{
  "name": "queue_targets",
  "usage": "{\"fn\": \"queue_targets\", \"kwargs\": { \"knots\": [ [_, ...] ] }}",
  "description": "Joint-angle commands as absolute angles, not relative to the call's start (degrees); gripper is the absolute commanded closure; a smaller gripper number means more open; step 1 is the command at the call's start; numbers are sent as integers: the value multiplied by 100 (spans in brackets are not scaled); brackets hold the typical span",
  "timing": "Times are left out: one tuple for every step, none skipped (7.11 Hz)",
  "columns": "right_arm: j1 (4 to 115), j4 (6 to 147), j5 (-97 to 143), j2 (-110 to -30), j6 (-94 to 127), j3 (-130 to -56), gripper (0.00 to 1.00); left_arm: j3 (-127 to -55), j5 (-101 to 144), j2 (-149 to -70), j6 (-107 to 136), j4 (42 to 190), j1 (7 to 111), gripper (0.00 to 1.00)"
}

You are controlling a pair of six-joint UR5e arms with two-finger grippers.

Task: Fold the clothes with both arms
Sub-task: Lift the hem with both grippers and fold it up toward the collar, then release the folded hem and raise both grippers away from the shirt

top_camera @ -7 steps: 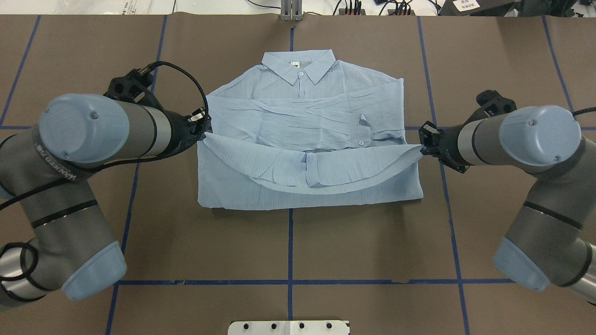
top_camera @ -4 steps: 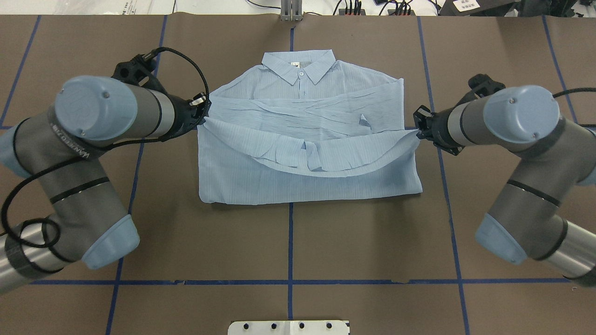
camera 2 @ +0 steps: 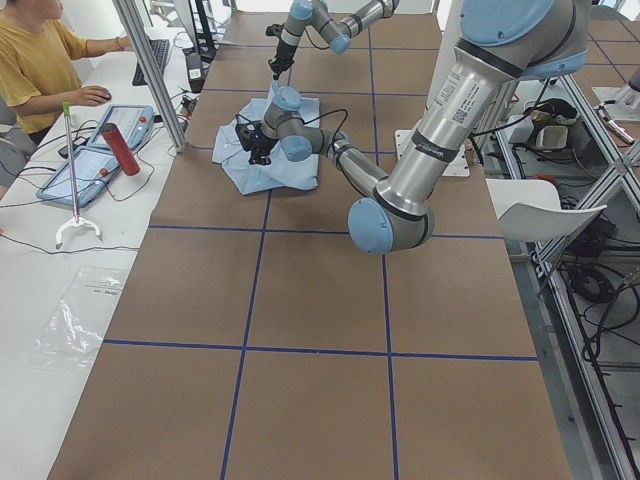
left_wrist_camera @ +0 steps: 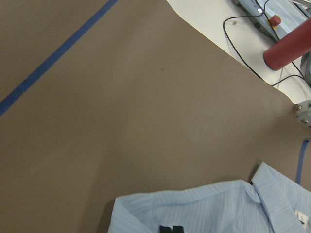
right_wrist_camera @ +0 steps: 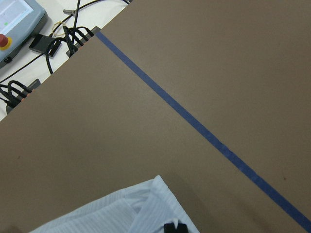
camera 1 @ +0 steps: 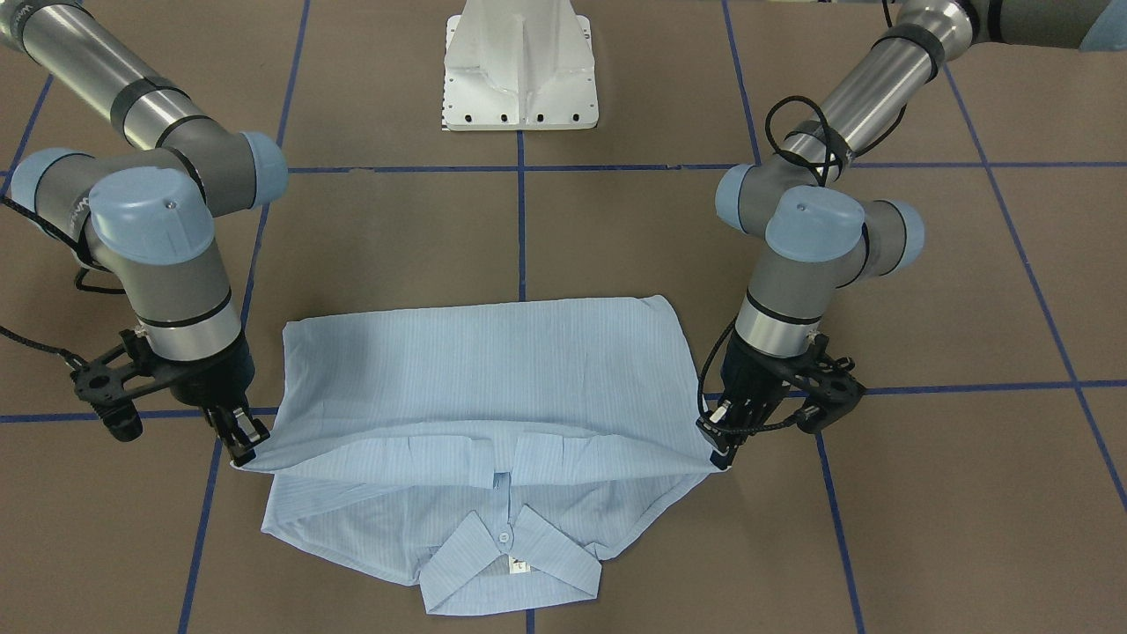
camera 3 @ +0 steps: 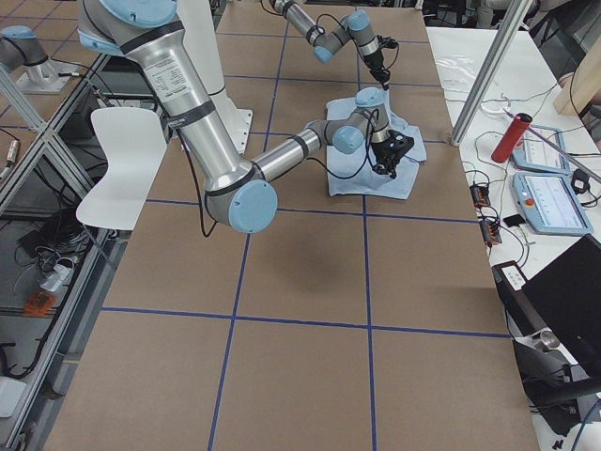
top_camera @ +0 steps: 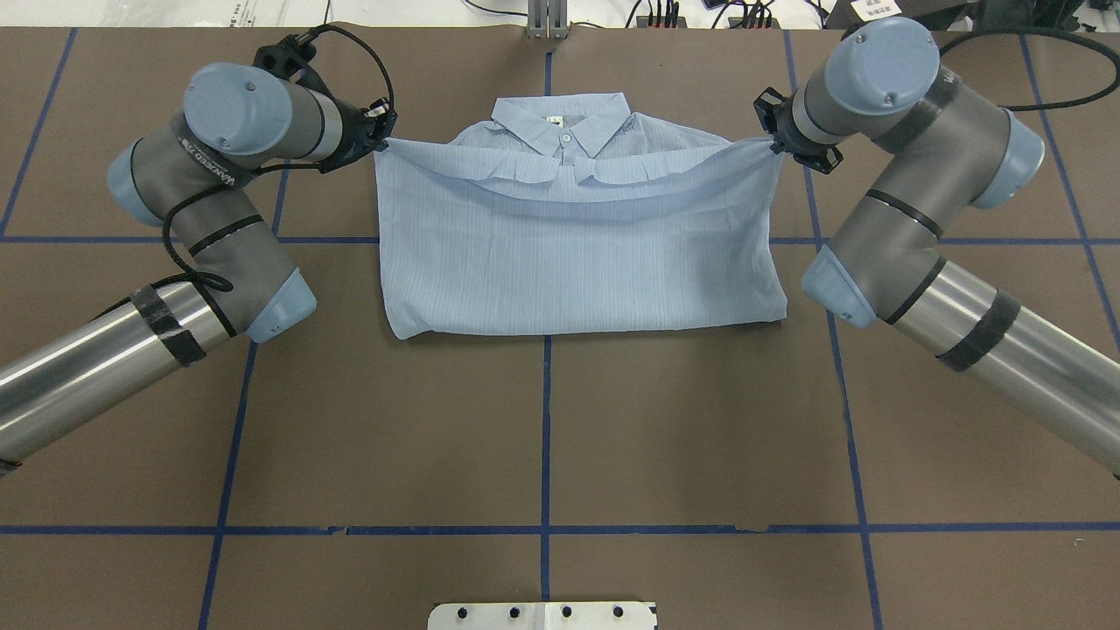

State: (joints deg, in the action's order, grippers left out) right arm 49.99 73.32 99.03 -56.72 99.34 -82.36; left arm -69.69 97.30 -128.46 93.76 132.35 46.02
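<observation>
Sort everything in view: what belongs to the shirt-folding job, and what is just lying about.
Job: pale-blue striped button-up shirt; black left gripper and black right gripper, each shut on its lifted edge.

Lying about: red cylinder; grey control tablet; clear plastic bag.

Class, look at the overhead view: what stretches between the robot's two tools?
An edge of the shirt spans it, pinched at each end by the left tool and right tool, sagging near the collar; the overhead view shows this.
</observation>
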Motion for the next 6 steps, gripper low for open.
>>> {"fn": "queue_targets", "kwargs": {
  "knots": [
    [5054, 7295, 9844, -5214, 9809, -7448, 100, -6434, 9703, -12990, 9308, 13631, 4606, 100],
    [5028, 7286, 9844, -5003, 9809, -7105, 100, -6347, 9694, -13025, 9264, 13641, 4597, 100],
    [5019, 7286, 9852, -4975, 9809, -7032, 100, -6346, 9694, -13025, 9124, 13641, 4597, 100],
    [5010, 7277, 9853, -4975, 9809, -7014, 100, -6346, 9694, -13017, 9114, 13641, 4597, 100],
    [5001, 7277, 9853, -4975, 9809, -7014, 100, -6346, 9694, -13025, 9114, 13641, 4588, 100],
    [5001, 7277, 9853, -4983, 9800, -7014, 85, -6354, 9694, -12999, 9106, 13667, 4588, 100]
  ]
}}
